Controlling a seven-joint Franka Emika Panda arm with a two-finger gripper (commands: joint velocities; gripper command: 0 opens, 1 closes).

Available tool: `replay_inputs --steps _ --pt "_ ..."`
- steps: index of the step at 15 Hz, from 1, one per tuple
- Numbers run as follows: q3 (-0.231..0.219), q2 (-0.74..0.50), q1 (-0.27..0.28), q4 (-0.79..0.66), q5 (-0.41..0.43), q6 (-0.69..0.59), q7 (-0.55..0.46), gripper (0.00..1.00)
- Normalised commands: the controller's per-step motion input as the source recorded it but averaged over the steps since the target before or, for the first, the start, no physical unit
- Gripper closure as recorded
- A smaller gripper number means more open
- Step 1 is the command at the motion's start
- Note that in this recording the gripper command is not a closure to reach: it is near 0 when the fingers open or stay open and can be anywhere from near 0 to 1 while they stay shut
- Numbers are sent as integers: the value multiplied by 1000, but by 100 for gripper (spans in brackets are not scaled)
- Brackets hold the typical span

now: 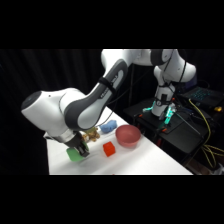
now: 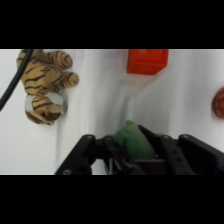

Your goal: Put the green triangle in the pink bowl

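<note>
gripper [image 1: 80,149] sits low on the table, fingers closed around the green triangle [image 2: 134,141] (pink bowl [image 1: 128,135] is well apart). sloped block could slip out when lifted.

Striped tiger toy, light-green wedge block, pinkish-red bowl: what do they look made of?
Striped tiger toy: plush fabric, going by its fuzzy, rounded limbs.
Light-green wedge block: matte, with no glare; probably foam or painted wood, can't tell which.
Pinkish-red round bowl: smooth and evenly coloured with a thin rim, likely plastic, though the finish isn't clear.
</note>
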Motion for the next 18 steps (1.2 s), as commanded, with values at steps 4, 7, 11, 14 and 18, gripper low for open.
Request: replay_inputs --steps 4,7,11,14,18 --pt "-46 -819 -14 -984 -44 354 59 41" --pt "-46 -726 -23 -988 -77 439 107 42" --pt "-44 -666 -15 -988 -125 480 149 42" --pt "-32 -671 -35 -991 -119 463 150 42" --pt "-12 -721 -22 -990 -121 421 184 43"
